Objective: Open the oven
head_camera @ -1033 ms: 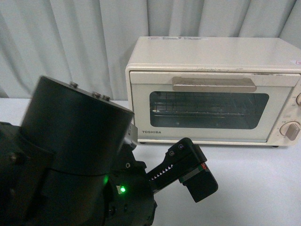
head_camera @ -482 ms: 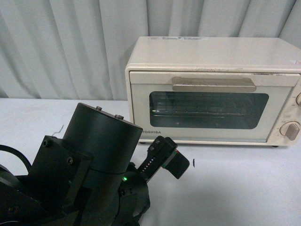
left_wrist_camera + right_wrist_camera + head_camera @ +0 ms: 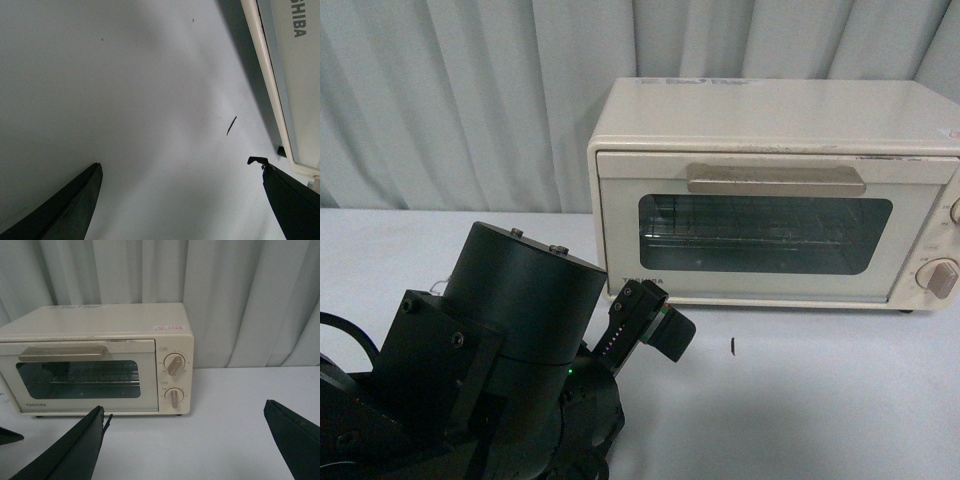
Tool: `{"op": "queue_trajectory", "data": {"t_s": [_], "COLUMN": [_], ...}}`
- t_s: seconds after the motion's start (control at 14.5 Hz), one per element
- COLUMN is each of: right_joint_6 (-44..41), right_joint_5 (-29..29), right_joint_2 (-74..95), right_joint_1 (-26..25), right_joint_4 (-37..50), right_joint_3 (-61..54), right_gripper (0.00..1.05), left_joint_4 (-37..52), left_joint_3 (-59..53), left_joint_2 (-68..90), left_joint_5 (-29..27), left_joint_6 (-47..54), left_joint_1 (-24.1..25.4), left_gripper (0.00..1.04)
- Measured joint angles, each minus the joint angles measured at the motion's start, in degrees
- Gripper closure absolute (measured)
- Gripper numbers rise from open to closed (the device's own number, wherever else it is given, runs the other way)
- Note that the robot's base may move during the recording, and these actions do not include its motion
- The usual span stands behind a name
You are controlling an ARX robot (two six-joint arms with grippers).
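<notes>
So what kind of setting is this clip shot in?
Probably a staged test bench rather than a home kitchen: a small cream-white boxy toaster oven sits on a plain white tabletop, with a pale pleated curtain hung behind it.

A: Left arm (image 3: 510, 300)?
B: Low at near left, reaching toward far right; left end effector (image 3: 176, 162) spread wide, probably tilted downward.
A: Right end effector (image 3: 183, 406)?
B: Fingers wide apart too, facing forward.

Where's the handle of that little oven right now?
In the front view the handle lies across the top of the shut door of the oven, just above the window, in the right half of the picture.
</notes>
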Motion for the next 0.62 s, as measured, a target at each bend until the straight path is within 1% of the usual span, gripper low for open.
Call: {"op": "queue_trajectory", "data": {"t_s": [0.28, 0.34, 0.41, 0.48, 0.62], "right_joint_6": [0.0, -4.1, -9.5, -12.8, -19.8], "right_joint_5": [0.0, 8.9, 12.5, 13.4, 11.1], "right_joint_2": [0.0, 6.4, 18.7, 25.7, 45.2], "right_joint_1": [0.0, 2.9, 0.9, -0.8, -0.3], "right_joint_4": [0.0, -7.4, -0.6, 6.0, 20.8], "right_joint_3": [0.0, 3.5, 7.3, 10.2, 19.7], "right_gripper": [0.07, 0.07, 0.07, 0.07, 0.07], "left_joint_4": [0.0, 0.0, -0.1, -0.1, -0.2], "left_joint_3": [0.0, 0.0, 0.0, 0.0, 0.0], "left_joint_2": [0.0, 0.0, 0.0, 0.0, 0.0], "left_joint_5": [0.0, 0.0, -0.1, -0.1, 0.0], "left_joint_6": [0.0, 0.0, 0.0, 0.0, 0.0], "left_joint_1": [0.0, 0.0, -0.2, -0.2, -0.2], "left_gripper": [0.07, 0.07, 0.07, 0.07, 0.07]}}
